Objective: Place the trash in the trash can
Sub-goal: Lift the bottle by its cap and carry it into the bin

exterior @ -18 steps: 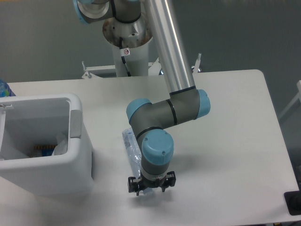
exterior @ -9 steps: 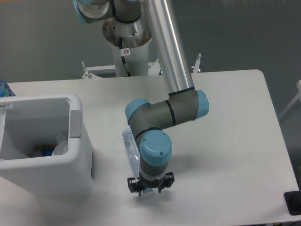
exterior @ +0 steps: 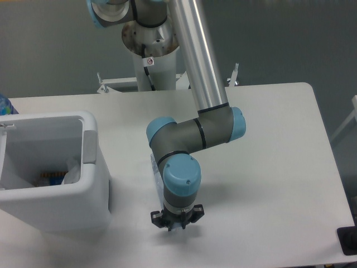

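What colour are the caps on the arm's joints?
Light blue, on grey joint bodies; the cap above the gripper shows it best in the fixed camera view.

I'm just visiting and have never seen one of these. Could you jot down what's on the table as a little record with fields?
Arm: grey and blue, bent down over the table
Gripper: pointing down at the table; partly closed
Bottle: clear plastic, lying on the table, mostly hidden behind the arm
Trash can: white, on the left, some items already inside
Bottle in trash can: no
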{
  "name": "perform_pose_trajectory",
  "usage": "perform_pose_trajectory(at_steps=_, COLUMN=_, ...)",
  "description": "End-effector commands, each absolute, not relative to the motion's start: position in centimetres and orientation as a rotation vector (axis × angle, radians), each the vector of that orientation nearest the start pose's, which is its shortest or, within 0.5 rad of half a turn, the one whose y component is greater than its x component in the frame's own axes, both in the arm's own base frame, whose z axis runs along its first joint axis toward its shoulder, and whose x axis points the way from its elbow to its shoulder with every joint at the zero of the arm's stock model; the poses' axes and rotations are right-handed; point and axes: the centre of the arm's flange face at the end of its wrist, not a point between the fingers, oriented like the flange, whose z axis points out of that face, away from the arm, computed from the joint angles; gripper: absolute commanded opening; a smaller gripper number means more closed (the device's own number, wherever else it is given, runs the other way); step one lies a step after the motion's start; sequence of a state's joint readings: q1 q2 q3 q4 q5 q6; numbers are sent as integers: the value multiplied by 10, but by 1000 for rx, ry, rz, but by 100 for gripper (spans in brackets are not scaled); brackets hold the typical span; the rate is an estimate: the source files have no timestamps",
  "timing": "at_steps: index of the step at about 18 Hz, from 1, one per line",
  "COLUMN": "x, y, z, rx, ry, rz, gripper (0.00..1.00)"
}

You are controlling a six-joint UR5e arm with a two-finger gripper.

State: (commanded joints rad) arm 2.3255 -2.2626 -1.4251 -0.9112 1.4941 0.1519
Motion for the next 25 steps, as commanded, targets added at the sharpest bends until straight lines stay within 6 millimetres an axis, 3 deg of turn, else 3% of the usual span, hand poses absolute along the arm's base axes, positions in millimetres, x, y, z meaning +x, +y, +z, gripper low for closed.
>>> perform_pose_trajectory(at_steps=3, x=-389, y=619, z=208, rx=-2865, ry=-864, rz=-17, gripper=39)
perform_pose_trajectory(at_steps=7, x=-405, y=629, z=245, rx=-2826, ry=-808, rz=84, gripper=39)
perform_pose_trajectory(at_steps=13, x=-443, y=648, z=371, rx=-2576, ry=-780, rz=239, gripper=39)
perform_pose_trajectory(at_steps=19, x=-456, y=606, z=477, rx=-2344, ry=-840, rz=194, gripper=39)
perform_pose_trajectory(at_steps=21, x=-453, y=591, z=514, rx=-2264, ry=-824, rz=149, gripper=39)
perform_pose_trajectory(at_steps=25, x=-426, y=578, z=563, rx=-2205, ry=-770, rz=136, gripper=39)
